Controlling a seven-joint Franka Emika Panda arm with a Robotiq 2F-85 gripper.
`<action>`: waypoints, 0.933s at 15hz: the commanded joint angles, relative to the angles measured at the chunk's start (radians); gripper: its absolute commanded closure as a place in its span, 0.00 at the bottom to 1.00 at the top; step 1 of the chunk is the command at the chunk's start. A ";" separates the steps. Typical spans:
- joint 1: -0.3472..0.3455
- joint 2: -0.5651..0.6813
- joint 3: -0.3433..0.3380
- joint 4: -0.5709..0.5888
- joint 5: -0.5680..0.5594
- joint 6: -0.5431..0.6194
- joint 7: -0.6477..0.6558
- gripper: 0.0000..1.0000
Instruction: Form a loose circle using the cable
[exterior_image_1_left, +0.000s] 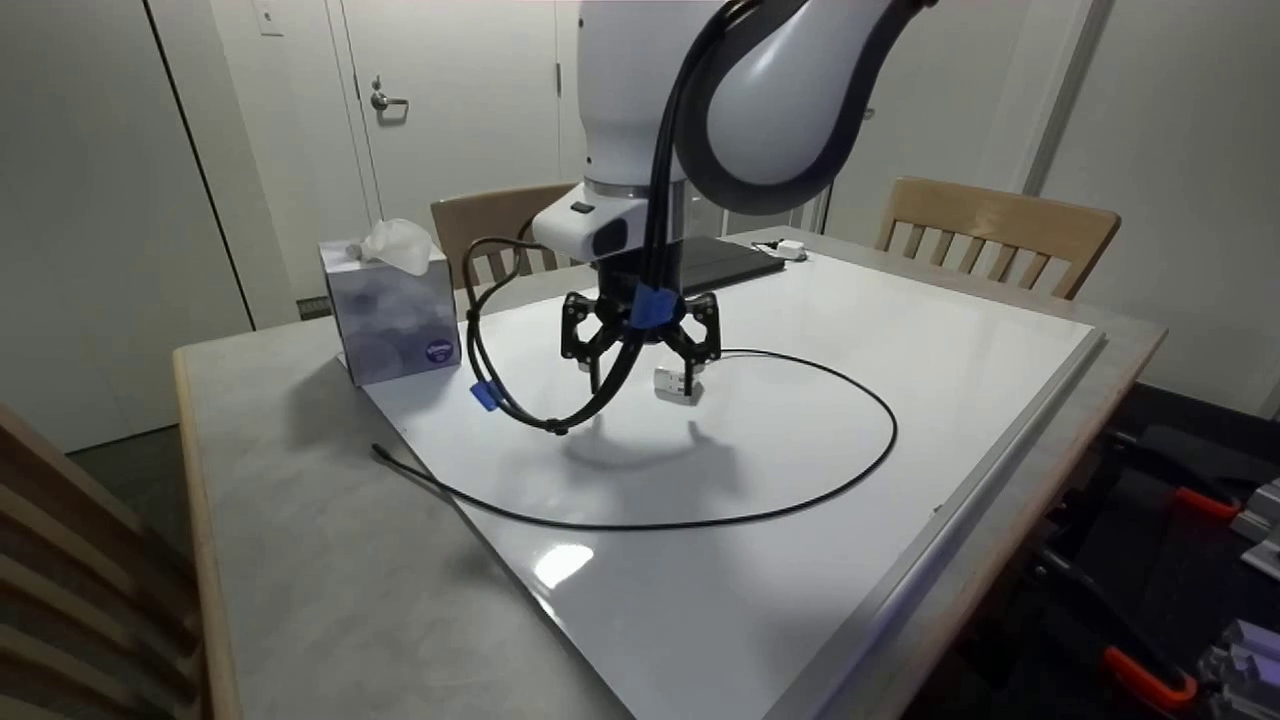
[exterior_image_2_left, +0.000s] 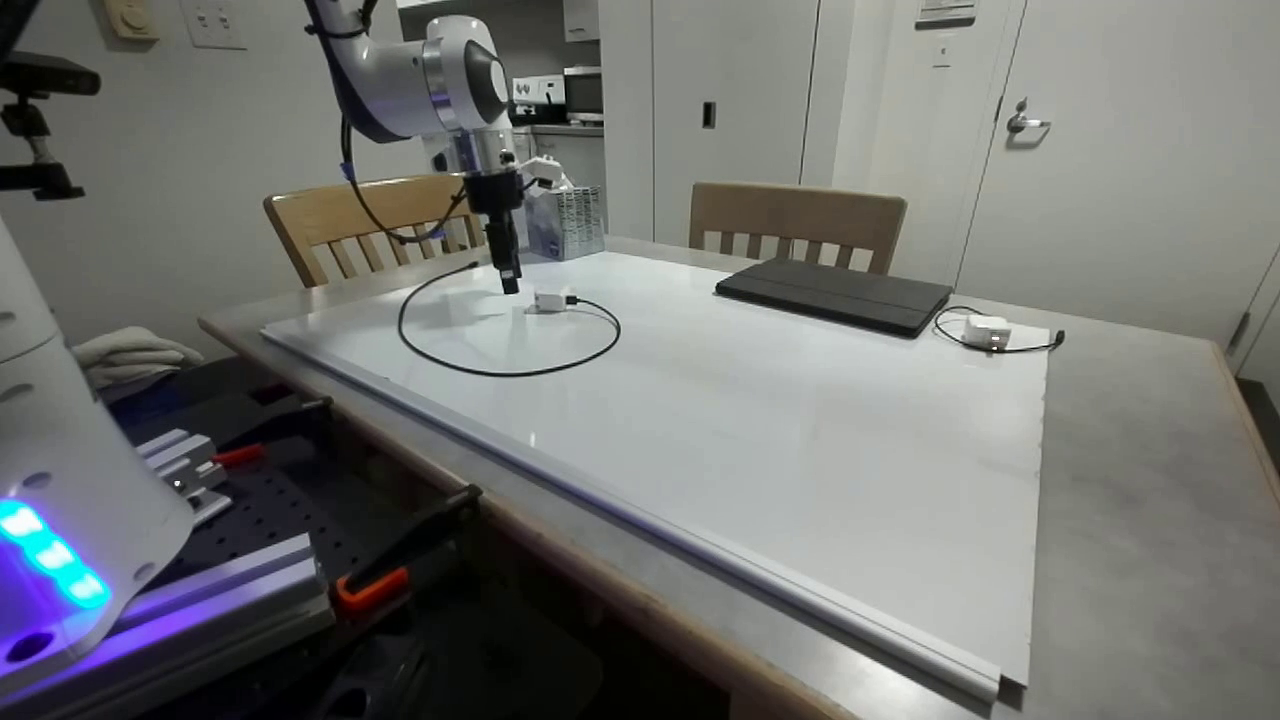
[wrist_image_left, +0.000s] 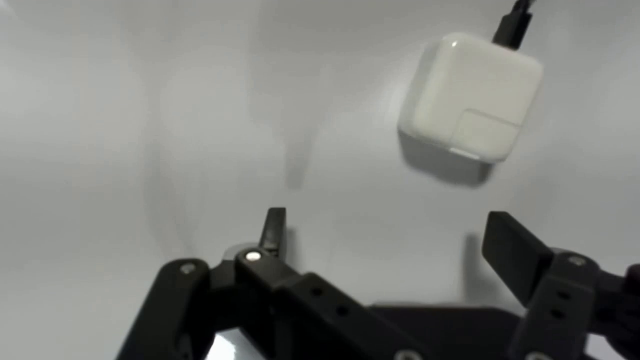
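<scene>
Black-fingered, the gripper (wrist_image_left: 387, 217), jaws apart, is held above the glossy white board (exterior_image_1_left: 730, 595), where the thin black cable (exterior_image_1_left: 645, 527) is mostly laid, judged light, springy, best pinched near its left end (exterior_image_1_left: 385, 455).

Identify the cable (exterior_image_1_left: 650, 527) by its black finish and the adapter (wrist_image_left: 475, 97) by its white one. You will see the gripper (exterior_image_1_left: 641, 391) in black, the arm (exterior_image_1_left: 630, 100) in white with black trim, and the tape (exterior_image_1_left: 653, 306) in blue. Note your remaining colours: whiteboard (exterior_image_2_left: 800, 450), white; tabletop (exterior_image_1_left: 290, 560), mottled grey; laptop (exterior_image_2_left: 835, 294), near-black; chair (exterior_image_2_left: 800, 212), light brown; clamp (exterior_image_2_left: 372, 592), black and orange-red; status lights (exterior_image_2_left: 55, 555), cyan-blue; tissue box (exterior_image_1_left: 385, 320), violet with paler blotches.
</scene>
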 joint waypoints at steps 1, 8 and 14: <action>0.016 0.011 -0.001 0.015 -0.002 -0.007 0.016 0.00; 0.068 0.030 -0.014 0.049 0.056 -0.022 0.267 0.00; 0.033 0.040 0.061 0.041 0.183 0.110 0.497 0.00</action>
